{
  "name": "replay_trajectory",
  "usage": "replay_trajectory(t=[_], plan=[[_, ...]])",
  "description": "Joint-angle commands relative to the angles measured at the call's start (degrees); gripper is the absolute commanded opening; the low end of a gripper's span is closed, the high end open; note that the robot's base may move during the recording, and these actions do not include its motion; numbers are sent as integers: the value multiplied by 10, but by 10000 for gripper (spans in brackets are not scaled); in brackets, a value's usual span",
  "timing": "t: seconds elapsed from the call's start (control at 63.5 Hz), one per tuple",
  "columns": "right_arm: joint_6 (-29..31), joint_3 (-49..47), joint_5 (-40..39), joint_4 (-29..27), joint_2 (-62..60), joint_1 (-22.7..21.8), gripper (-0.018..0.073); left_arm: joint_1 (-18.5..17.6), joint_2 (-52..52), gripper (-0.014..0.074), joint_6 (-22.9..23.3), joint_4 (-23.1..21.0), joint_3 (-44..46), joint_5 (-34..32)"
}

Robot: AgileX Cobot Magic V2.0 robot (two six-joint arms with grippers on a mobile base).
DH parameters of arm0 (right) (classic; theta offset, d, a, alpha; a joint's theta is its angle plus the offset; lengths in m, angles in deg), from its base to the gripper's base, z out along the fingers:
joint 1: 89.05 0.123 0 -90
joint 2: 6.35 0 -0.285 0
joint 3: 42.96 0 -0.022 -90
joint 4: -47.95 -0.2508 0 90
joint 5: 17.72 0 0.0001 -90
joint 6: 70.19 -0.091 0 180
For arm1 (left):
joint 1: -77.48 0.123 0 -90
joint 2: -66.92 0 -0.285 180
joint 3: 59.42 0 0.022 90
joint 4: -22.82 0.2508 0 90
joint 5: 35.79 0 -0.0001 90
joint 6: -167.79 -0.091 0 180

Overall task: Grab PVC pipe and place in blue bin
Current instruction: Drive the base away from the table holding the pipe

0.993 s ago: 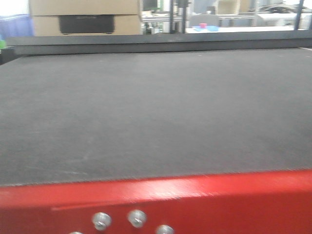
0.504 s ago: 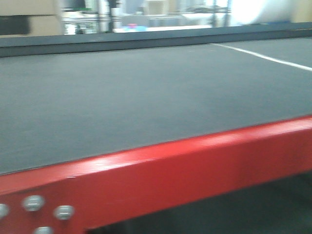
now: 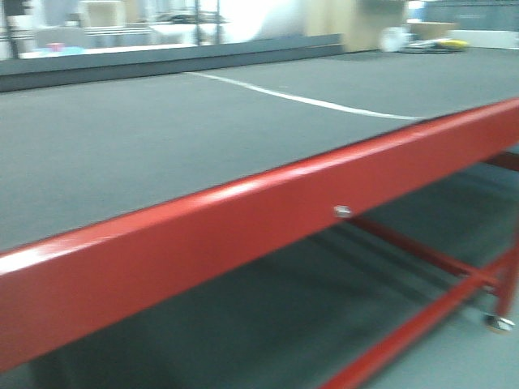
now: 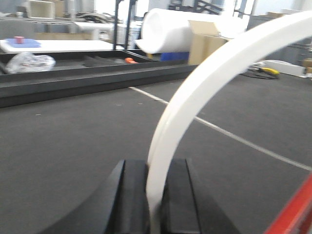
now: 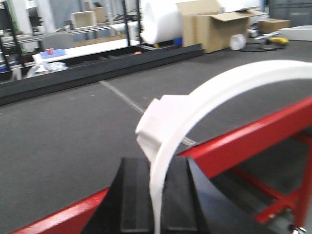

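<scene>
My left pincer [image 4: 155, 207] pinches the white, smooth, arc-shaped plastic PVC pipe [image 4: 183, 105], which rises over the dark grey matted table with a red metal rail [image 3: 243, 219]. My right pincer [image 5: 157, 207] clamps a similar white plastic arc with a stepped collar [image 5: 234, 78].

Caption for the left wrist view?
Left tool grips a curved white PVC pipe; dark grey table beyond.

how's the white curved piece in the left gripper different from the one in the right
The left PVC pipe is plain along its visible length; the right PVC pipe has a stepped blocky collar partway up. The left one climbs steeply out the top corner; the right one bends over flatter. Both are white arcs, clamped in the left gripper and right gripper.
</scene>
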Motion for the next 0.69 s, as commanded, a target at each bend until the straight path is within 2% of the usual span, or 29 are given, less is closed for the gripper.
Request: replay_trajectory(t=[0.0, 0.678], plan=[[5, 1, -17, 6, -3, -1, -167, 1, -2, -111, -1, 0, 0, -16], [5, 1, -17, 6, -3, -1, -167, 1, -2, -111, -1, 0, 0, -16]])
